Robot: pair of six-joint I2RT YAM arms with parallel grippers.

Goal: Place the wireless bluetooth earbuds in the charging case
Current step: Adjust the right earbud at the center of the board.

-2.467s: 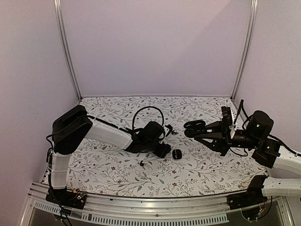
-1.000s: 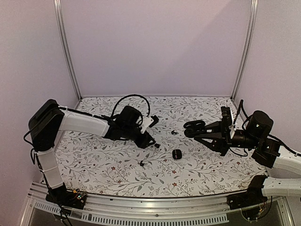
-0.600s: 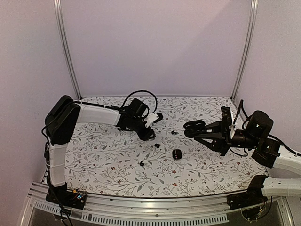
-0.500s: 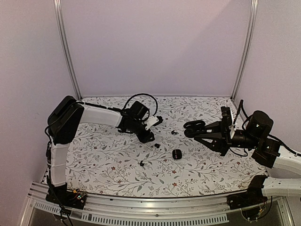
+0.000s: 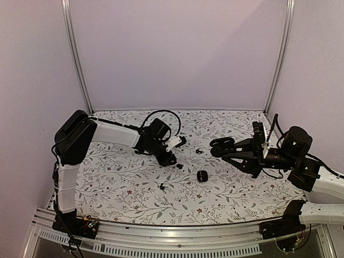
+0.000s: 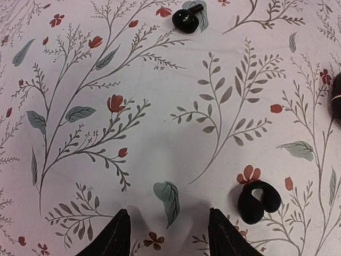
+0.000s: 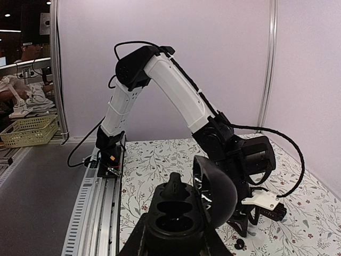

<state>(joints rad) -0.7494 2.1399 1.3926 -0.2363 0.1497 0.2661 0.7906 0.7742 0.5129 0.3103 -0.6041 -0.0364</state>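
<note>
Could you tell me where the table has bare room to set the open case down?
Free: the near-right table, between the closed case and the right arm holding the open case; also the near-left corner before the left arm. Crowded: the middle, around the earbuds, closed case and left gripper.

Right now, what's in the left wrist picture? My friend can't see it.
A tiny black plastic earbud with a short stem lies at the top of a white tablecloth printed with leaves and red flowers. A small black curled lump lies lower right, beyond the two open black jaws.
</note>
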